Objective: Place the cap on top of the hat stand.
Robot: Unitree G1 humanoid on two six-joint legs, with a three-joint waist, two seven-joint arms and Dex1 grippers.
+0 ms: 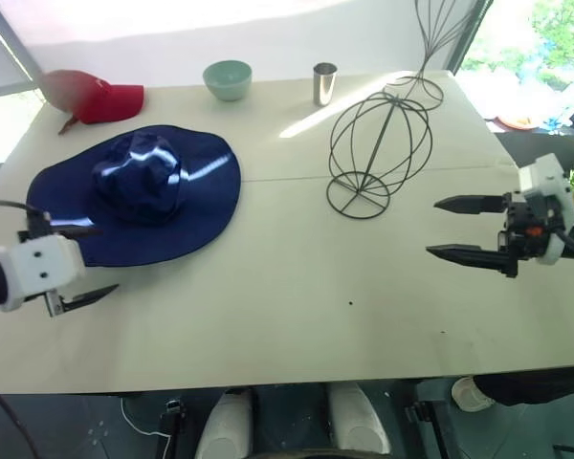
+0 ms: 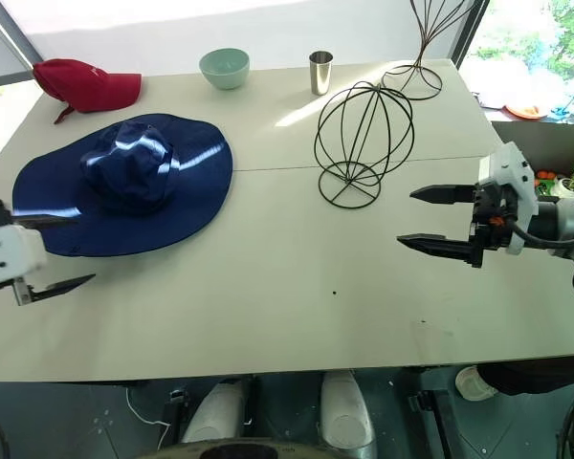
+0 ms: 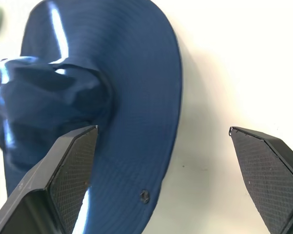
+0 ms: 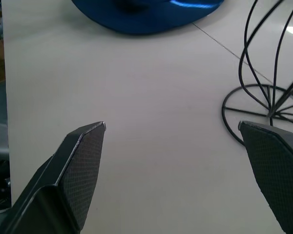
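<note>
I am looking down at the cap, which is lying flat on the left half of the table, its wide brim spread round a crumpled crown, with nothing gripping it. The hat stand is standing upright well to the right of it, at the table's middle seam, with bare tabletop between the two. My left gripper is sitting at the near left edge of the brim with both fingers spread wide and empty; in its wrist view one finger is lying over the brim near the crown and the other is out over bare table, so the brim's edge is running between them. My right gripper is hanging open and empty too, near the stand's right side and pointing left toward it, well apart from the cap. So I am judging the left arm to be the nearer one by far: the cap is lying just ahead of it and slightly to the right. The brim is floppy, so a pinch at one edge is likely to let the far side droop. The carry will then be running rightward across the table to the stand's rounded top.
</note>
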